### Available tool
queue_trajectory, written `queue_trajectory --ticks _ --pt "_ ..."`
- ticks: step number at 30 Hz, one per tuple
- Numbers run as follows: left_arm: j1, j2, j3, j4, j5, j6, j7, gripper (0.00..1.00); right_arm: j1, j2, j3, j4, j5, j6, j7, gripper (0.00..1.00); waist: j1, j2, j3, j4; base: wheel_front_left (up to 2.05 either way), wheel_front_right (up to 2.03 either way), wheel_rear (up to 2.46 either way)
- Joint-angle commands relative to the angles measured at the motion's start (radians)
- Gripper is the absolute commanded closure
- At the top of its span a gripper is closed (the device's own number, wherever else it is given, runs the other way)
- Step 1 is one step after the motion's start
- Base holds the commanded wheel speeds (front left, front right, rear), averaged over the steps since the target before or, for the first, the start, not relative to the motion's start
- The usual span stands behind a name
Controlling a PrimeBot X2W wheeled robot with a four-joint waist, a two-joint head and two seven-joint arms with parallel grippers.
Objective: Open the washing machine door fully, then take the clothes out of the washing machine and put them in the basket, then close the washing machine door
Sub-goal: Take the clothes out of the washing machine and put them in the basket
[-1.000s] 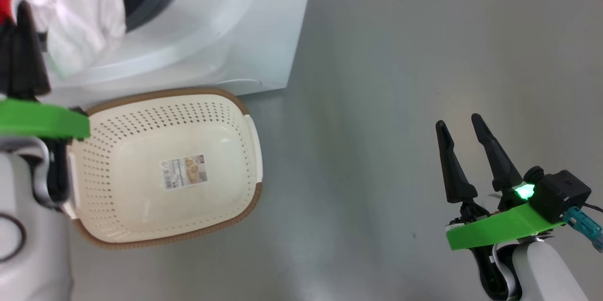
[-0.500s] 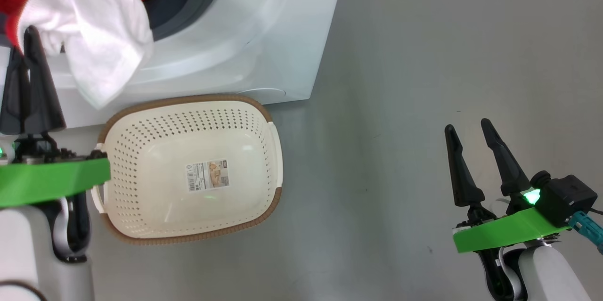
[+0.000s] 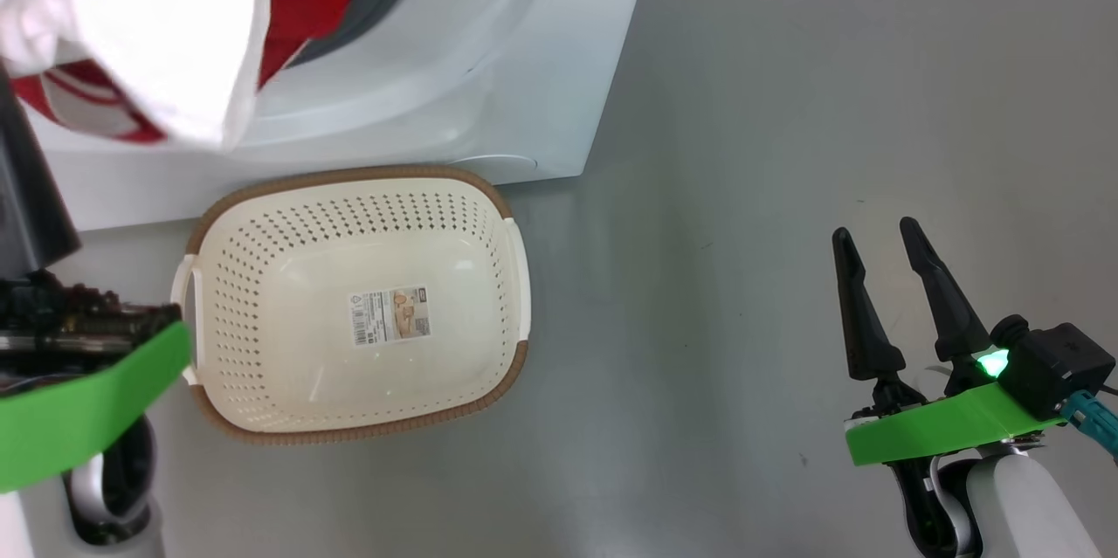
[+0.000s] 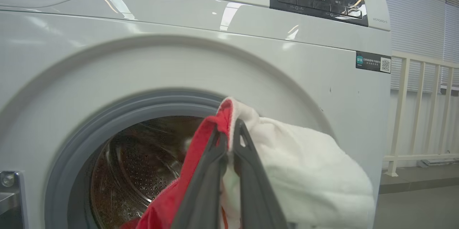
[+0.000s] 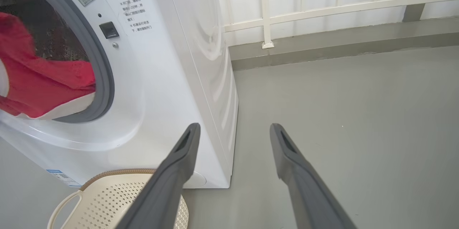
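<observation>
clothes [image 4: 304, 171] pinched in left claw [image 4: 229, 129] drape downward, red tail into washing machine [image 4: 215, 60].

Ahead of the right gripper [image 3: 875, 230] and to its right, bare grey floor [image 3: 742, 148] runs open as far as a white railing [image 5: 264, 6]. To its left the washing machine [image 3: 524, 86] rises as a solid white wall. The basket [image 3: 349, 175] sits close against the machine's front, its hollow open from above, down and right of the left gripper [image 4: 229, 132]. Clothes [image 4: 304, 171] pinched in that gripper hang across the right of the drum [image 4: 136, 171] mouth; the left side stays open.
</observation>
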Motion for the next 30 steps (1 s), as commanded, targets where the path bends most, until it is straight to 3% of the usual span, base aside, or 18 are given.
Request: queue_trajectory --ticks 1,11,30 --pt "0.034 0.015 0.015 -0.029 0.013 -0.005 -0.004 1.00 0.003 -0.008 0.021 -0.026 -0.005 0.007 -0.006 0.00 0.0000 0.0000 0.004 0.001 0.00 0.00 0.00" --pt "0.068 0.013 -0.027 0.106 0.009 -0.005 -0.004 1.00 -0.011 -0.008 0.027 -0.027 0.002 0.007 -0.006 0.00 0.0000 0.0000 0.025 -0.004 0.00 0.00 0.00" --pt "0.033 0.071 -0.142 0.560 -0.033 -0.006 -0.004 1.00 -0.052 -0.008 0.052 -0.038 0.038 0.007 -0.006 0.00 0.0000 0.0000 0.130 -0.033 0.00 0.00 0.00"
